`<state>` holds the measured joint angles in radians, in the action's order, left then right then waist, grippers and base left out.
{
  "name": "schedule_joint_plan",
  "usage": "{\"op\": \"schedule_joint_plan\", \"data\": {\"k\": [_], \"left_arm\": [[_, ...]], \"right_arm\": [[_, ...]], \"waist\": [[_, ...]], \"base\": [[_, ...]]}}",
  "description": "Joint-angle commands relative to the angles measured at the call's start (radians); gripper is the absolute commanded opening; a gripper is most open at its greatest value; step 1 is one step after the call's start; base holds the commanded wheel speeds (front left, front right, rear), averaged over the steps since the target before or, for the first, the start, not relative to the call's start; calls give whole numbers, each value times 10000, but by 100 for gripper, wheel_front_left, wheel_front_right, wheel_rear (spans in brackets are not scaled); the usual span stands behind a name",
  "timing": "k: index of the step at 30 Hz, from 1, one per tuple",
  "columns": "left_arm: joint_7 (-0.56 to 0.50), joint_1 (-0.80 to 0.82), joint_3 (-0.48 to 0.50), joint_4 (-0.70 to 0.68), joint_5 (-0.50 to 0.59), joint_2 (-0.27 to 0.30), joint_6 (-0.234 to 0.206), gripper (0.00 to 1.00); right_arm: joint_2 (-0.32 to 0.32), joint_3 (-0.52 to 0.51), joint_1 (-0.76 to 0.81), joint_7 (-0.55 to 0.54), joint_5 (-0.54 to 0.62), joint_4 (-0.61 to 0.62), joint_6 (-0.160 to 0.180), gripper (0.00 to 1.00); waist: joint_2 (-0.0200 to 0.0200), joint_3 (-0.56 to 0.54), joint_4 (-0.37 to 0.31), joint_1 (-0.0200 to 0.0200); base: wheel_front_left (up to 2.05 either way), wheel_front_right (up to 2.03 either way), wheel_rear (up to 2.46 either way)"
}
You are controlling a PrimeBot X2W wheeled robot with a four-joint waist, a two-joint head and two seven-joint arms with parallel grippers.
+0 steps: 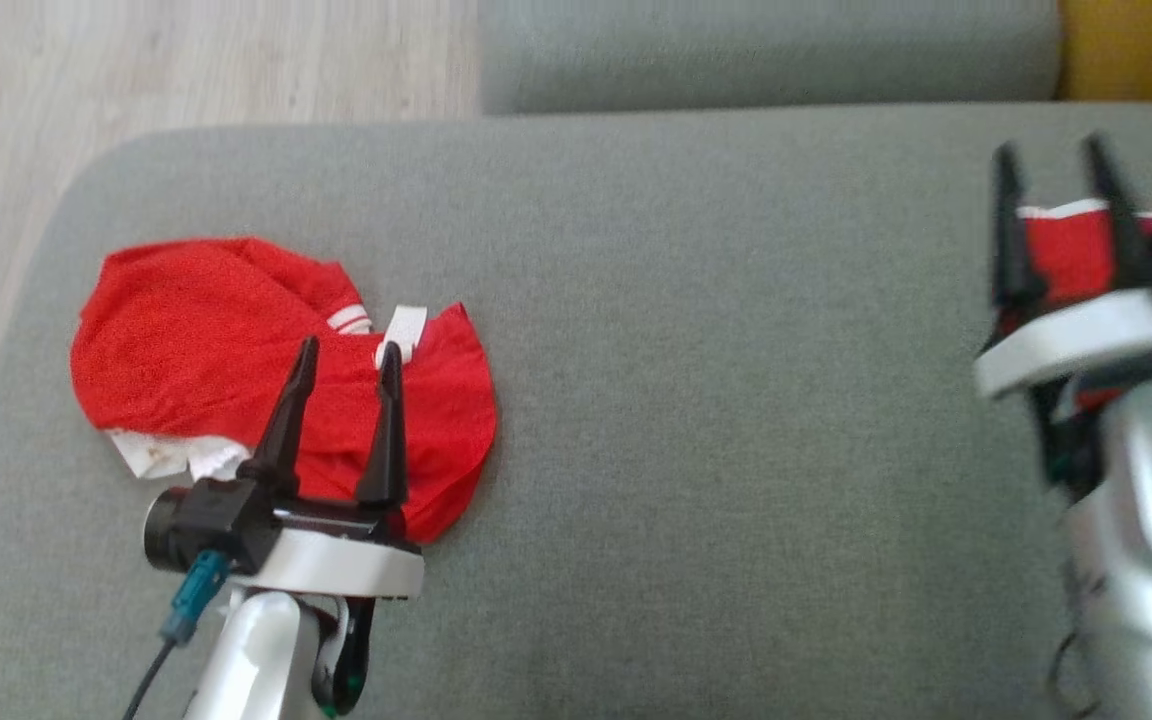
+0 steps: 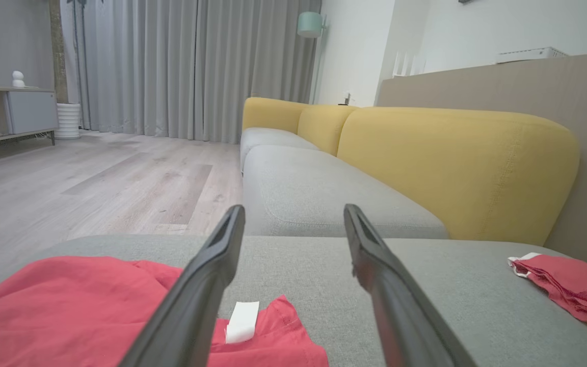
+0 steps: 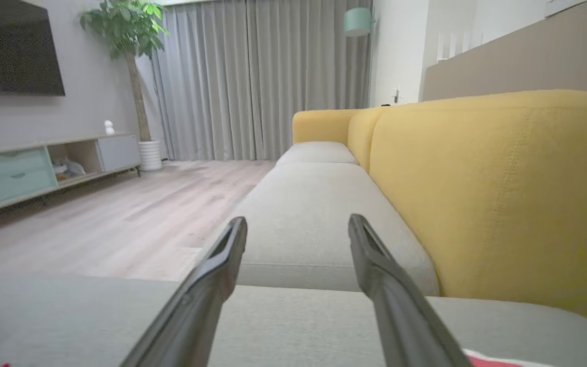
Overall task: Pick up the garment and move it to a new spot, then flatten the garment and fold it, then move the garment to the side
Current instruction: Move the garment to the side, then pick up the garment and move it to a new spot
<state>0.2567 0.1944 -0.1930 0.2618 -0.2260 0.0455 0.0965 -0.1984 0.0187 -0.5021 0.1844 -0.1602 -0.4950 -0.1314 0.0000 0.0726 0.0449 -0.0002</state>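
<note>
Red garment (image 1: 196,330) lies crumpled at 9 o'clock on sofa seat (image 1: 696,380), prob. light, soft, floppy, so pinch a hem edge nr white tag (image 1: 402,330); left end effector (image 1: 349,348) over it wide open, empty; right end effector (image 1: 1051,148) at 3 o'clock also wide, over 2nd red cloth (image 1: 1064,250).

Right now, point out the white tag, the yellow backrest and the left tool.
white tag (image 1: 403,332), head view, its middle
yellow backrest (image 2: 456,168), left wrist view, its front
left tool (image 1: 349,348), head view, between fingertips
</note>
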Motion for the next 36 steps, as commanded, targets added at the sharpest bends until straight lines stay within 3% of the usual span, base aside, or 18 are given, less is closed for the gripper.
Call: {"op": "schedule_joint_plan", "data": {"k": [1,6,14,36], "left_arm": [[51,156,257,-340,150,47,-50,100],[51,-123,34,-213,98,47,-74,100],[51,-605,-14,-114,68,47,-196,100],[51,-547,-8,-221,-16,47,-374,100]], "right_arm": [[262,135,178,161,-49,534,7,100],[1226,18,1831,487,-205,1195,7,100],[1474,290,3685,709,-352,1727,7,100],[1480,783,3893,768,-674,2038,7,100]], "waist": [[0,-312,-90,2],[0,-560,-65,2],[0,-744,-95,2],[0,-582,259,2]], "base": [[0,0,0],[0,0,0],[0,0,0],[0,0,0]]}}
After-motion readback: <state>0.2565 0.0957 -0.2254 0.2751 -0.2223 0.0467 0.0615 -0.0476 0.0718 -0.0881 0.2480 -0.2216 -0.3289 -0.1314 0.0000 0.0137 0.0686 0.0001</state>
